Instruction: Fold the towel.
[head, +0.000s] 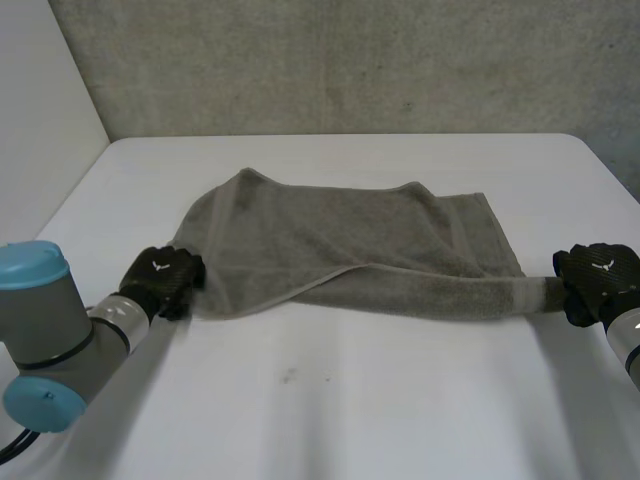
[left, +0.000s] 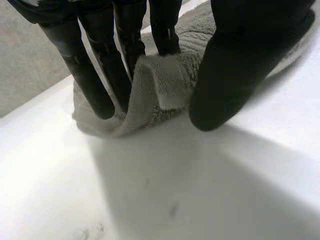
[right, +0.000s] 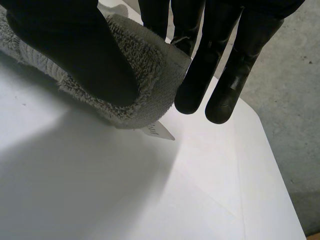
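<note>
A grey towel (head: 340, 240) lies across the middle of the white table (head: 350, 400), its near edge folded over in a slanted line. My left hand (head: 160, 278) sits at the towel's near left corner. In the left wrist view that corner (left: 160, 85) curls up between the fingers (left: 95, 85) and the thumb (left: 235, 70), which close on it. My right hand (head: 598, 275) holds the near right corner, pulled out into a narrow strip. In the right wrist view the thumb (right: 75, 45) presses the towel (right: 150, 65) against the fingers (right: 235, 65), and a small white label (right: 161, 131) hangs from the corner.
A grey wall (head: 350, 60) rises behind the table's far edge. Bare tabletop runs from the towel to the near edge. The table's right edge (right: 270, 165) is close beside my right hand.
</note>
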